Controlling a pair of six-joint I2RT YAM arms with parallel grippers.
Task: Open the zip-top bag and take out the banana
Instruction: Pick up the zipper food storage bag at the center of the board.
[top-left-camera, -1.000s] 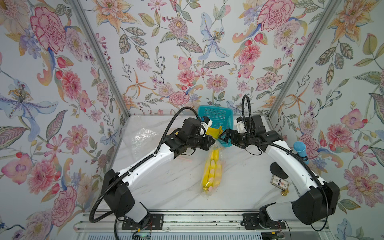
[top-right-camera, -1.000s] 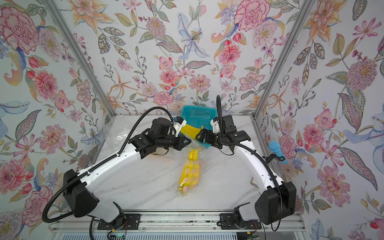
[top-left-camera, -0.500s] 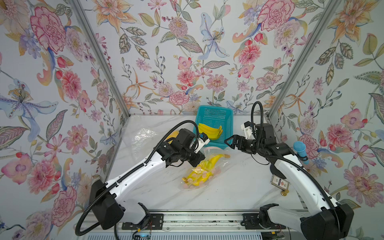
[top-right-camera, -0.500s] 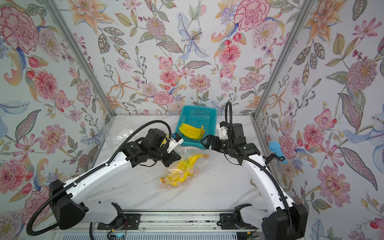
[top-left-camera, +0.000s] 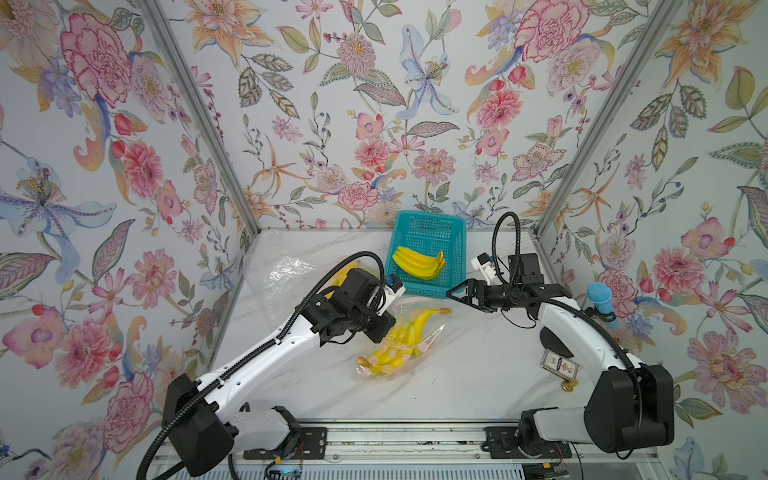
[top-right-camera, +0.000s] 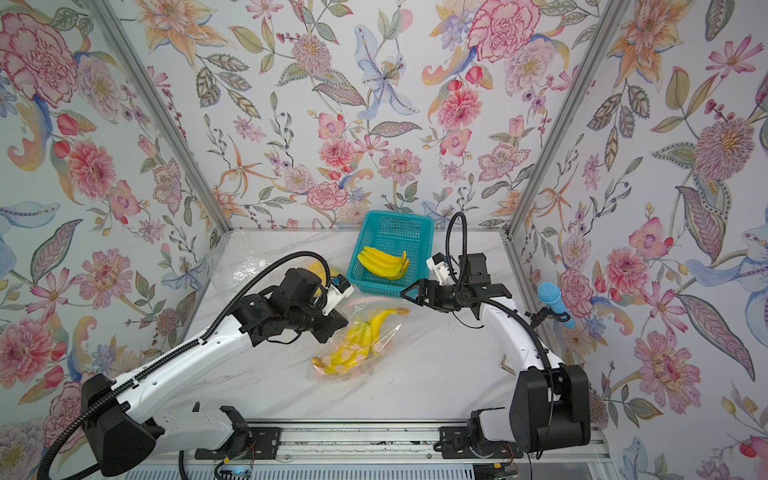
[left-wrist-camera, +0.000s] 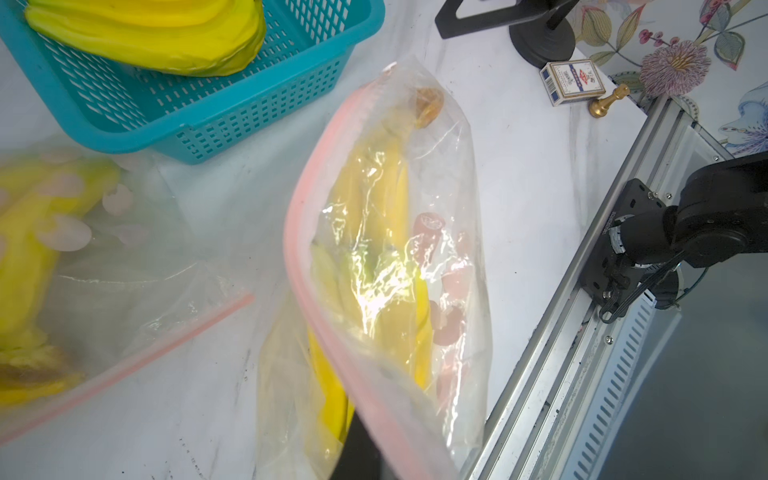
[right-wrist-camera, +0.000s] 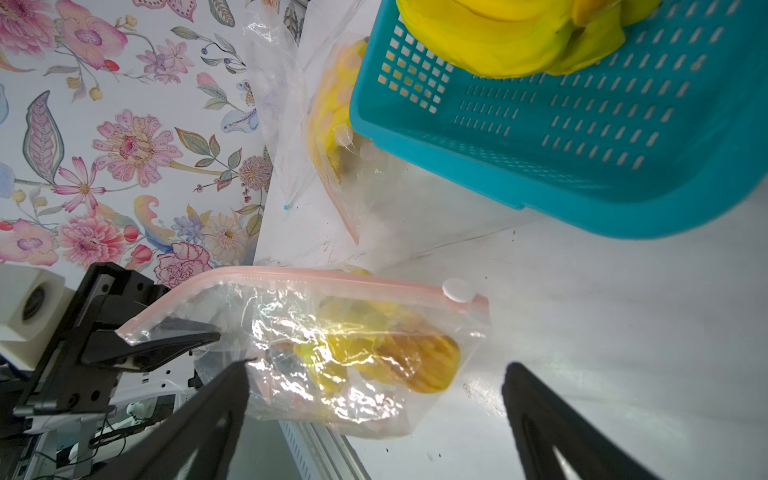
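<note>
Clear zip-top bag with pink seal (top-left-camera: 400, 345), yellow banana bunch (top-left-camera: 390, 353) inside, sags on surface just robot-side of teal mesh basket (top-left-camera: 415, 291). Left pincer (top-left-camera: 383, 329) clamps seal corner; right pincer (top-left-camera: 453, 291) gapes empty. Film probably limp, slippery: pinch opposite lip at seal.

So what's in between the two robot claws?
The zip-top bag with the bananas inside. The left gripper pinches one corner, and the bag reaches toward the open right gripper. The right wrist view shows it best.

white arms (top-left-camera: 266, 348), black joints (top-left-camera: 627, 409), ribbed black cables (top-left-camera: 494, 241).
</note>
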